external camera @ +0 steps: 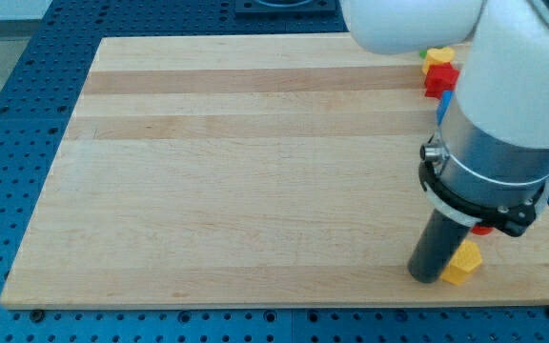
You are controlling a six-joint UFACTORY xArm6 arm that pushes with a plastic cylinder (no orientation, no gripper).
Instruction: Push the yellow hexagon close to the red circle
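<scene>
Two yellow pieces showed on the desk [255, 162]: a yellow hexagon [463, 262] near the view's bottom right corner, and a second yellow block [437, 55] at the view's top right whose shape could not be made out. Two red pieces showed too: a red block [439, 80] just below that upper yellow one, shape unclear, and a sliver of red [482, 230] peeking out under the arm's collar just above the hexagon, too hidden to call a circle. One blue sliver [442, 107] lay beneath the upper red block, mostly covered by the arm. My tip [426, 277], the tool, was a plain rod with nothing to clench; it stood touching the hexagon's left side. The white and grey arm body cut off much of the right edge. The desk was pale striped wood on a blue perforated base
</scene>
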